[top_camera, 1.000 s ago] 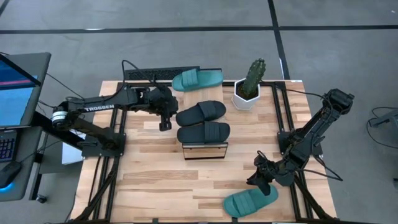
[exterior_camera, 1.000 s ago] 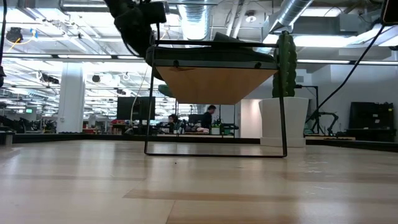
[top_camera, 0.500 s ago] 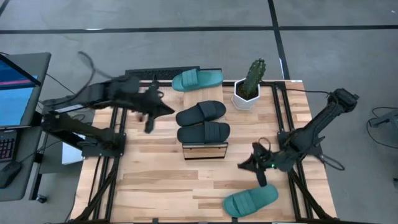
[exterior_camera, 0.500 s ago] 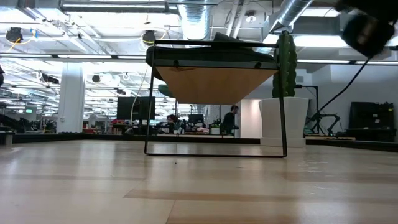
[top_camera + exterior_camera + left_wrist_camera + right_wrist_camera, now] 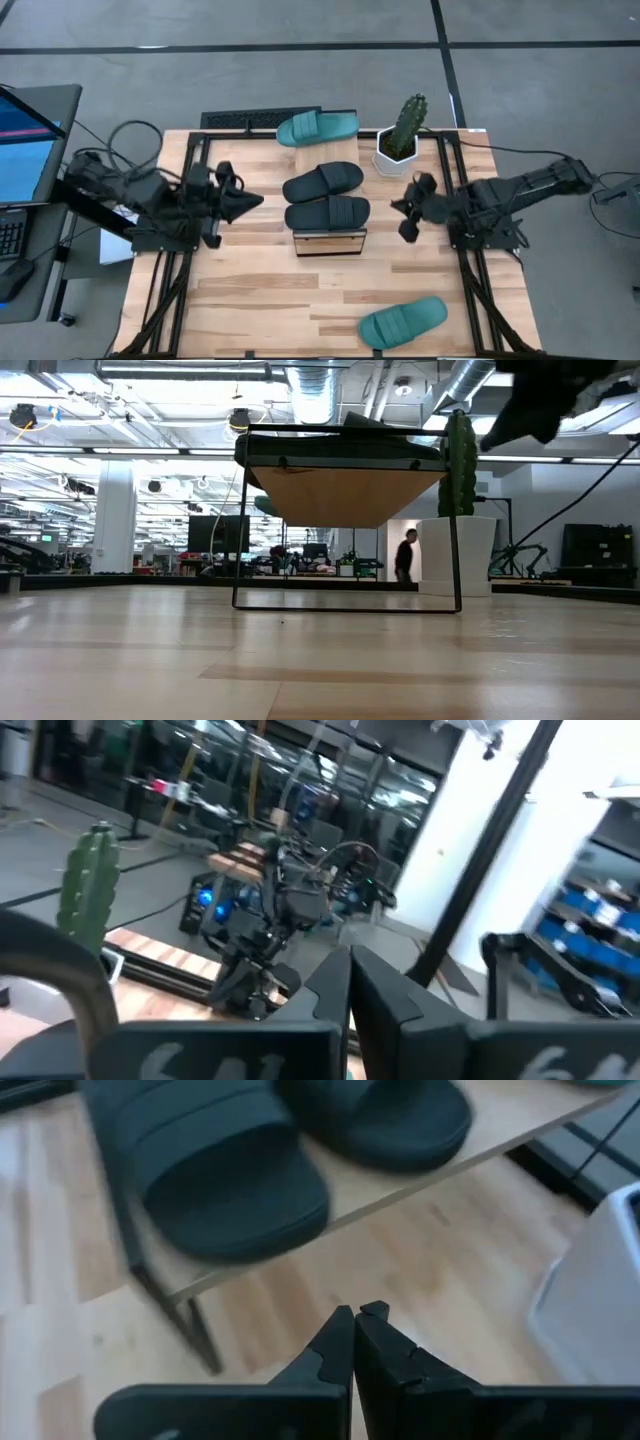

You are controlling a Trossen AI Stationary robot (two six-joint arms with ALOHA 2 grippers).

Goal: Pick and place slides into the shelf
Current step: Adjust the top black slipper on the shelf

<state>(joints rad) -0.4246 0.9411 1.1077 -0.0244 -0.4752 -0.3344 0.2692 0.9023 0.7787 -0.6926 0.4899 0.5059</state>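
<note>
Two black slides [image 5: 310, 181] [image 5: 328, 212] lie side by side, soles down, on the shelf [image 5: 328, 243] at the table's middle. One teal slide [image 5: 316, 127] lies at the far edge and another [image 5: 403, 322] at the near right. My left gripper [image 5: 256, 200] hovers shut left of the shelf, pointing level toward it. My right gripper [image 5: 405, 228] hangs shut right of the shelf, slanting down; its wrist view shows the shut fingers [image 5: 355, 1330] before the black slides [image 5: 215, 1170] on the plank [image 5: 400, 1192]. Both grippers hold nothing.
A cactus in a white pot [image 5: 400, 140] stands on the table right of the shelf's far end, close to my right gripper. Bare wood lies in front of the shelf [image 5: 345, 480]. A person [image 5: 405, 555] walks in the room behind.
My left gripper has pulled back from above the shelf's far left toward the table's left edge, rising and tipping from pointing down to level. My right gripper has left the near teal slide, shut, and swung up toward the far edge beside the shelf. The slides lie unmoved.
</note>
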